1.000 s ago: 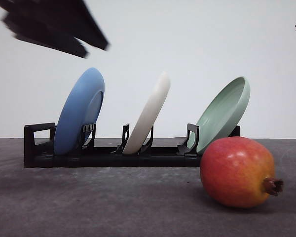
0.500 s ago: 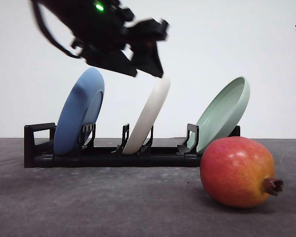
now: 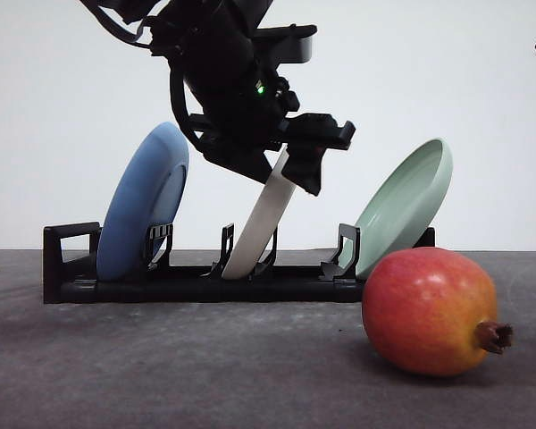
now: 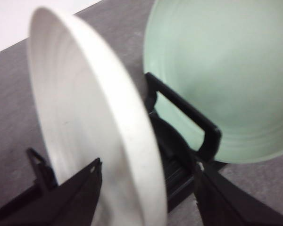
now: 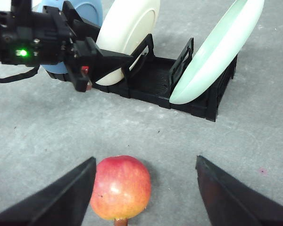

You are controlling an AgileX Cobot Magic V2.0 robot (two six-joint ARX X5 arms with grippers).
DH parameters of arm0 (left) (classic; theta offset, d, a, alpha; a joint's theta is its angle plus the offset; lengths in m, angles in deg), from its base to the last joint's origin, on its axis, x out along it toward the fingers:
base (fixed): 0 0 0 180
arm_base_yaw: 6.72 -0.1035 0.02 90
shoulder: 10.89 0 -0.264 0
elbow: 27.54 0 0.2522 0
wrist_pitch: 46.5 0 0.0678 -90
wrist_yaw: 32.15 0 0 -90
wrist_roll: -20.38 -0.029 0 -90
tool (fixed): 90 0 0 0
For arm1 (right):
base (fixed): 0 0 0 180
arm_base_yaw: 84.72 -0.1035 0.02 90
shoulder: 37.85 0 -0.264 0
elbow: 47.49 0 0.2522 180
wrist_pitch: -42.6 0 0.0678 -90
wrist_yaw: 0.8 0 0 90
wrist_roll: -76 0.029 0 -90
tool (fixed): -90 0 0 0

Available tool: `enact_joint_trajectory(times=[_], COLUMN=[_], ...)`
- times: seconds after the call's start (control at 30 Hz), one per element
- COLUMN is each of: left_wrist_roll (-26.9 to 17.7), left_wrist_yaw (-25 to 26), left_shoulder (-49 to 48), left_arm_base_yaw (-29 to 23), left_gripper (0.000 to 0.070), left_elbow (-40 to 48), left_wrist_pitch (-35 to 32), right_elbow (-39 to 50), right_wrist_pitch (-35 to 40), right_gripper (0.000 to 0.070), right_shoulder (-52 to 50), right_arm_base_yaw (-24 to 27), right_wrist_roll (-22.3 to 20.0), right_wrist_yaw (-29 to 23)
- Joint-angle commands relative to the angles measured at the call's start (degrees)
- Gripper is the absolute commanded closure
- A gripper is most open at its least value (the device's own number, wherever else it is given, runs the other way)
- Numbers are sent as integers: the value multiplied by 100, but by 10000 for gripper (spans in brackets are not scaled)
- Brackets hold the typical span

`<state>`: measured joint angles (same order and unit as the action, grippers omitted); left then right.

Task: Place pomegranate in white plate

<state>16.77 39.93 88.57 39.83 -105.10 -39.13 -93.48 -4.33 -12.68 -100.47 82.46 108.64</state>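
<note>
The pomegranate [image 5: 120, 187] lies on the grey table [image 5: 33, 141], in front of the black rack's [image 5: 153, 82] right end, untouched. The white plate [image 4: 92, 127] stands tilted in the rack's middle slot, between the blue plate [image 3: 143, 201] and the pale green plate [image 3: 406, 201]. The left pincer [image 4: 146, 197] comes at it from above, jaws spread either side of its rim. The right pincer [image 5: 144, 188] hovers released above the fruit. Plate not out, fruit not lifted.

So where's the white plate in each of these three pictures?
Front view: white plate stands in the rack's middle slot, top hidden by the left end effector.
Left wrist view: large, close, edge-on.
Right wrist view: upper middle.
Shared landmark: pale green plate beside it.
</note>
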Motion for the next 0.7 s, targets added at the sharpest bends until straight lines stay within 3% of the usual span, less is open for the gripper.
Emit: enact_joint_trajectory(times=[0.0, 0.03, 0.13, 0.2, 0.67], left_wrist_roll=[23, 23, 23, 27, 631], left_wrist_yaw=[-48, -80, -168, -170, -155], left_shoulder=[87, 87, 85, 85, -216], left_arm_base_yaw=[36, 34, 34, 37, 71], left_gripper=[366, 390, 609, 690, 700], left_elbow=[-157, -157, -157, -158, -238], left_wrist_pitch=[-52, -50, -44, -44, 75], right_elbow=[-103, -103, -103, -103, -103], right_wrist_pitch=[55, 57, 55, 55, 52], right_gripper=[273, 273, 273, 272, 272], right_shoulder=[17, 17, 17, 17, 17], right_arm_base_yaw=[-25, -26, -24, -26, -24], right_wrist_roll=[61, 61, 61, 61, 61], right_wrist_yaw=[4, 4, 4, 6, 6])
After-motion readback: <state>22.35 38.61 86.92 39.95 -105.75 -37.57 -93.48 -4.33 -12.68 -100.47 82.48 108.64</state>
